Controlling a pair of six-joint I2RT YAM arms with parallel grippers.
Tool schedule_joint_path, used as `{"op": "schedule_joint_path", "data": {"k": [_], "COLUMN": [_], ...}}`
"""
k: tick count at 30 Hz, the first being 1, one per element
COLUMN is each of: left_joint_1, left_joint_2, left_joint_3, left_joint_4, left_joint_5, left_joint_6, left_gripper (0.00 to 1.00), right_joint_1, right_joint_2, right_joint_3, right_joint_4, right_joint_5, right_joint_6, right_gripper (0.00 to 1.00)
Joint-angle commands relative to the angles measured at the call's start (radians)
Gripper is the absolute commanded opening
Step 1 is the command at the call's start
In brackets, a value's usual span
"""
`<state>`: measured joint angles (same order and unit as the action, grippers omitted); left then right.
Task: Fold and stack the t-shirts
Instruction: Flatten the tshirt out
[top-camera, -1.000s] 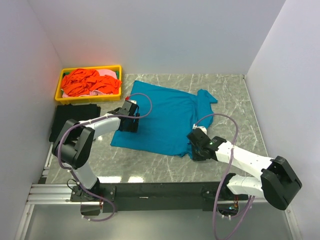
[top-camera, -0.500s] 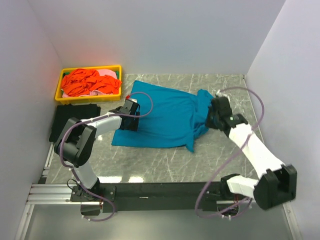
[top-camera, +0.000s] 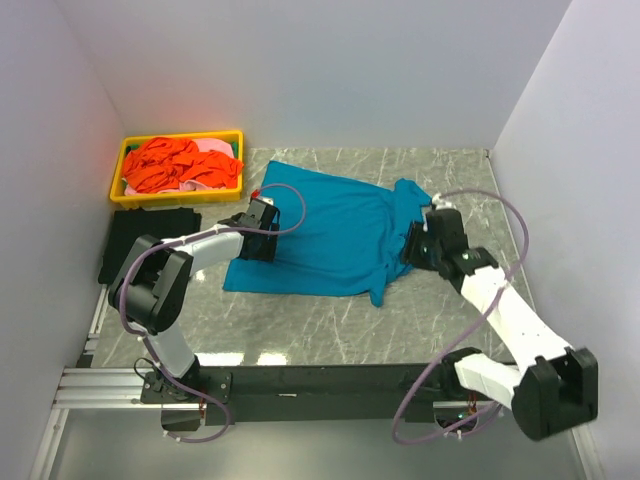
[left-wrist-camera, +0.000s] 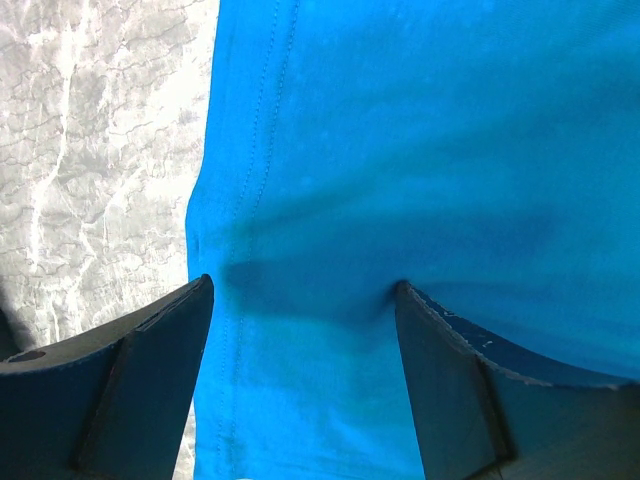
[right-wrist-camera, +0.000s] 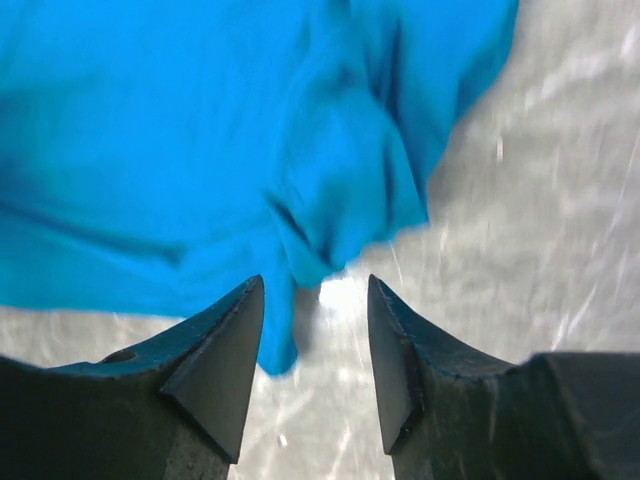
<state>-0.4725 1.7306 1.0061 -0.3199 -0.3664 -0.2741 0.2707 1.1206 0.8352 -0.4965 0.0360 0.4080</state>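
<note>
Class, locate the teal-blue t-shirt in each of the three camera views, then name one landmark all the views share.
Top external: teal-blue t-shirt spread in the picture's middle.
Left wrist: teal-blue t-shirt fills most, right of a marble strip.
Right wrist: teal-blue t-shirt covers upper left and centre, bunched.
Shared landmark: the grey marble tabletop.

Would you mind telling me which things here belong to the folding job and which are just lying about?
Part of the job:
blue t-shirt
black shirt
orange shirts
pink shirt

Just lying about:
yellow tray, which only holds the shirts
marble table
</note>
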Motion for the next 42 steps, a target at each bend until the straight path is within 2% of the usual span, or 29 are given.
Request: {"op": "schedule_joint_path", "data": {"k": [1,4,8,10,11,24,27,32,33,37,42], "left_joint_1": [0.006,0.008,0.006,0.006,0.006,0.008,0.008,0.009,0.009,0.009,0.009], "left_joint_2": [0.007,0.004,0.006,0.004,0.001,0.004,0.009,0.007,0.007,0.004,0.006], "left_joint_3": [0.014,0.012,0.012,0.012,0.012,0.015,0.02,0.017,0.017,0.017,0.017], "left_joint_4": [-0.039,-0.036,-0.041,-0.041,-0.039,-0.047,-0.048,-0.05,-0.05,-0.054,-0.057], "left_joint_5": [-0.019,-0.016,-0.026,-0.032,-0.034,-0.035,-0.031,-0.035,-0.037,-0.04,-0.055], "left_joint_6": [0.019,0.019,0.021,0.023,0.023,0.024,0.023,0.023,0.024,0.026,0.029], "left_gripper": [0.79,0.79,0.79,0.79,0.79,0.79,0.79,0.78,0.79,0.79,0.78], "right_joint_1": [-0.001,-0.007,-0.027,-0.041,-0.051,-0.059,-0.059,-0.059,-0.059,-0.059,-0.059], "right_joint_2": [-0.073,-0.053,-0.039,-0.007,0.008,0.123,0.12,0.045,0.012,-0.082,-0.197], "right_joint_3": [-0.124,-0.188,-0.258,-0.266,-0.26,-0.217,-0.211,-0.162,-0.131,-0.052,0.053], "right_joint_4": [0.056,0.102,0.301,0.349,0.366,0.374,0.34,0.182,0.146,-0.083,-0.279], "right_joint_5": [-0.065,-0.119,-0.151,-0.169,-0.226,-0.314,-0.308,-0.245,-0.231,-0.164,-0.094], "right_joint_6": [0.038,0.028,0.008,-0.008,-0.018,-0.028,-0.034,-0.038,-0.041,-0.052,-0.051], "right_gripper": [0.52,0.51,0.5,0.49,0.49,0.47,0.39,0.03,0.0,0.0,0.0]}}
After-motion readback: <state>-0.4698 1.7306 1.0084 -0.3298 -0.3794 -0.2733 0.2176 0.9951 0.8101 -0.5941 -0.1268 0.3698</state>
